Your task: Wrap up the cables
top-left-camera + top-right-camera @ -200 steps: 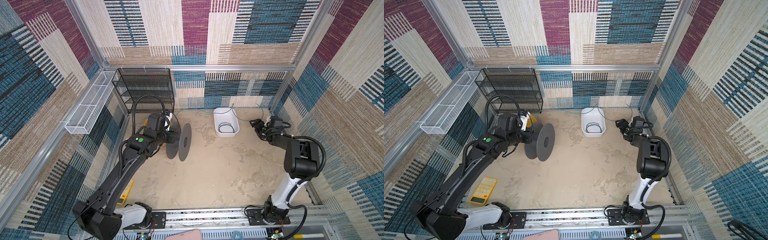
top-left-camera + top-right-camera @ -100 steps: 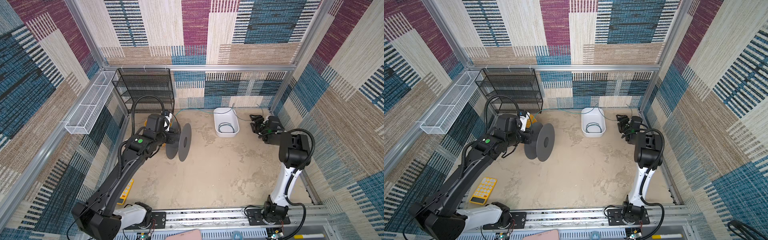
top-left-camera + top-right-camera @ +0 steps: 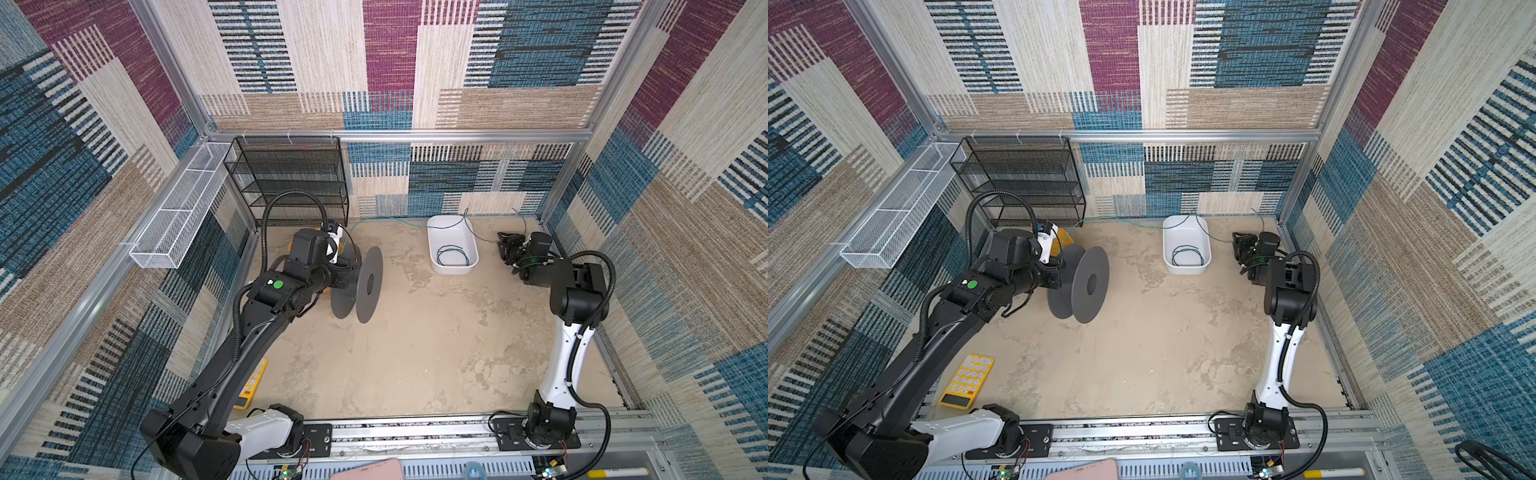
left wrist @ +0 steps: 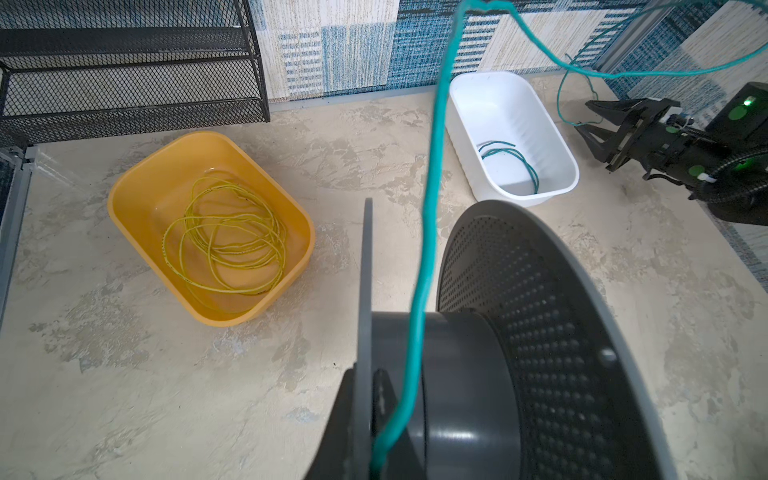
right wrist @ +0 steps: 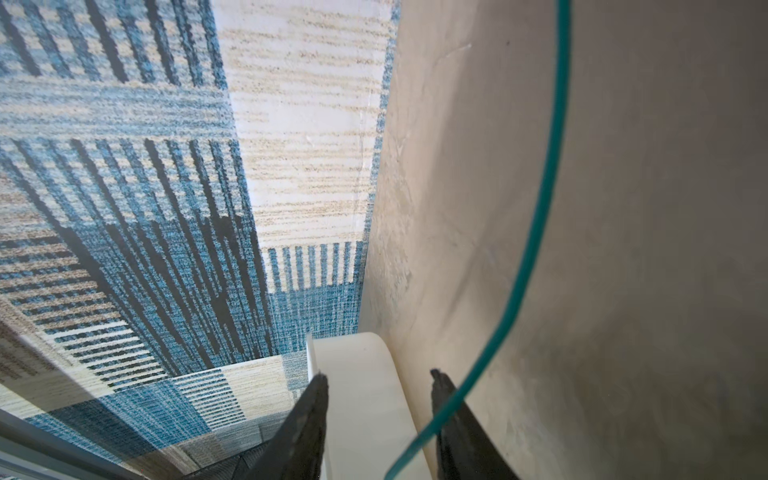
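The thin teal cable (image 3: 386, 218) (image 3: 1113, 217) runs from the grey spool (image 3: 368, 282) (image 3: 1090, 284) along the back wall to the white bin (image 3: 455, 269) (image 3: 1187, 269), where a short coil of it lies. My left gripper (image 4: 368, 399) is shut on the spool's (image 4: 540, 332) near flange, and the cable (image 4: 432, 187) passes over the hub. My right gripper (image 3: 505, 245) (image 3: 1239, 245) (image 5: 377, 374) hangs open just right of the bin (image 5: 361, 395). The cable (image 5: 540, 199) crosses one of its fingers and dips between the jaws, ungripped.
A yellow bin (image 4: 137, 195) holding a coil of yellow wire (image 4: 232, 245) sits behind the spool. A black mesh shelf (image 3: 291, 178) stands at the back left, with a white wire basket (image 3: 178, 216) on the left wall. A yellow calculator (image 3: 967, 380) lies front left.
The right arm's elbow has swung in toward the back while its gripper stayed beside the white bin. The left arm and the spool have not moved.
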Robot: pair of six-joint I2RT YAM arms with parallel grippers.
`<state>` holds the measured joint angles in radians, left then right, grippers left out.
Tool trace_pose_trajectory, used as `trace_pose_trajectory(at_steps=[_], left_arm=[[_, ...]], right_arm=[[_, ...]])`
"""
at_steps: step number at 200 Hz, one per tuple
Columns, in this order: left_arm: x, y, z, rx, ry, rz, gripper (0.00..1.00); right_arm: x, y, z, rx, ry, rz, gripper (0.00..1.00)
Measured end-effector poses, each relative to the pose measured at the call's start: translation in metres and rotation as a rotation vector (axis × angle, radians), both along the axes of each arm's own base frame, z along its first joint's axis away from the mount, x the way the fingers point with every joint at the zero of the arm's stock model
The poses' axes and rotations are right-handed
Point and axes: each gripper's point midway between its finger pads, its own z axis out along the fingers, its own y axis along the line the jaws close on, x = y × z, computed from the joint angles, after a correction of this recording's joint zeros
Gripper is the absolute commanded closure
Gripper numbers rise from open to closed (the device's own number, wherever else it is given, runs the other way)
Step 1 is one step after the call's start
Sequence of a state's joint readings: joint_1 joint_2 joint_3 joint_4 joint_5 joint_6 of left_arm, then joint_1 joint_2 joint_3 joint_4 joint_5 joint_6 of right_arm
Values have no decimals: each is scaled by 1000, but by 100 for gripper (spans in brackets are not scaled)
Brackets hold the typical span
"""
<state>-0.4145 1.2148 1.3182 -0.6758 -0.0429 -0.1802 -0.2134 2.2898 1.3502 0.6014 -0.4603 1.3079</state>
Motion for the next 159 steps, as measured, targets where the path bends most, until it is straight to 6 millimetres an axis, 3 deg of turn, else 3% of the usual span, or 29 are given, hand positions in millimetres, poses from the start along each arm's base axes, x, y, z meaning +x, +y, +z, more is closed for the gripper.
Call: trace_pose_trajectory(at_steps=[37,71,120,159], left_arm=[[0,0,0,-1,-1,0,100],[-2,1,3,-4,-9,0,100],[-3,2,7,-8,-18,0,100],[-4,2,10,-12,-26,0,100]], right_arm=[[17,-1,8,-2,-36,7,68],[24,0,0,17,-25,21,72],[26,2,-5,49,-15,25,99],[21,1,-3,49,-18,20,100]])
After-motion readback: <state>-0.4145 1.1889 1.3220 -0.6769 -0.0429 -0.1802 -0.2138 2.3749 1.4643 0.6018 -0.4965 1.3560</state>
